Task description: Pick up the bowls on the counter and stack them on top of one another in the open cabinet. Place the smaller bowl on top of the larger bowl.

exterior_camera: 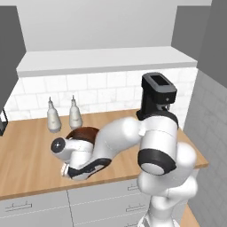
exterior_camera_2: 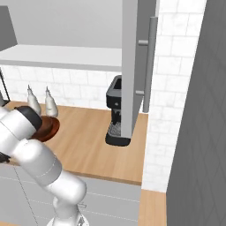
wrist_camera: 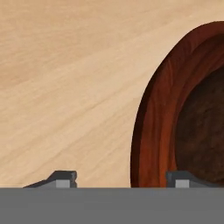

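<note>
- Left base view: the white arm folds down low over the long light-brown wood-grain counter (exterior_camera: 31, 159), hand near the front edge. The gripper's tips are hidden under the hand, so its state can't be read here.
- Just behind the hand, partly covered by the arm, sits a wide, shallow, glossy dark reddish-brown wooden bowl (exterior_camera: 83, 134) on the worktop. Cannot tell which of the two bowls for sure; it looks like the larger one.
- Further behind the hand, near the tiled wall, stand two white bottles (exterior_camera: 53, 118). Above them is the pale grey wall recess with its thick white bottom ledge (exterior_camera: 106, 60).
- Right base view: the same bowl (exterior_camera_2: 49, 128) peeks out beside the arm's elbow. A black coffee machine (exterior_camera_2: 115, 112) stands well off to the side.
- Hand view: gripper (wrist_camera: 120, 180) has both dark fingertips (wrist_camera: 61, 179) apart, straddling the bowl's rim (wrist_camera: 157, 127). One tip is over bare counter (wrist_camera: 65, 87), the other over the bowl's inside. Jaws aren't clamped on the rim; contact can't be told.
</note>
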